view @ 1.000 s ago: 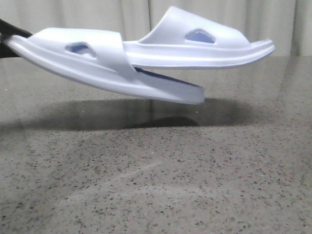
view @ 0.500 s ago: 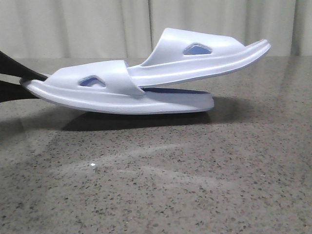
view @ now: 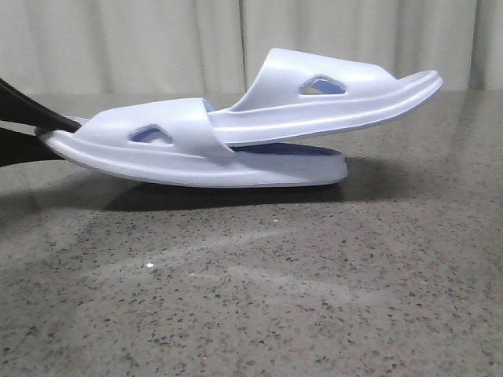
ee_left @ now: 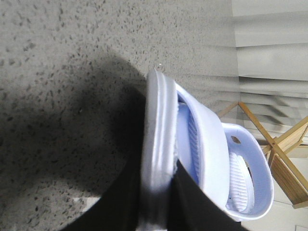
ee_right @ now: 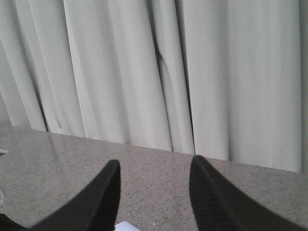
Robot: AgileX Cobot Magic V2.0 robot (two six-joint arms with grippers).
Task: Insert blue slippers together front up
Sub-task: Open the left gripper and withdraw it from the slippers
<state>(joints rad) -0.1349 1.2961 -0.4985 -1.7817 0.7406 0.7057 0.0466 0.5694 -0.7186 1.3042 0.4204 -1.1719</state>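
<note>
The two very pale blue moulded foam slippers are already nested: the upper slipper [view: 330, 90] has its back end pushed under the wide strap of the lower slipper [view: 196, 149], which lies with its sole on the dark speckled stone table [view: 251, 298]. Its toe rises free, up and away from the left tool.

The left tool [ee_left: 159, 202] is clamped on the near end of the lower slipper, one black finger [ee_left: 202, 207] over the ribbed footbed and the other under the sole. In the front view that end looks slightly raised off the table at the tool.

The right tool [ee_right: 154, 192] holds nothing; its two black fingers stand apart, with only table and pale curtain [ee_right: 159, 72] ahead of them.

By my judgement the inserting is done and the step in hand is setting the pair down. The next move calls for parting the left tool's fingers gently, then drawing it straight back from the slipper's end, so the foam is not dragged and the upper slipper stays seated under the strap.
</note>
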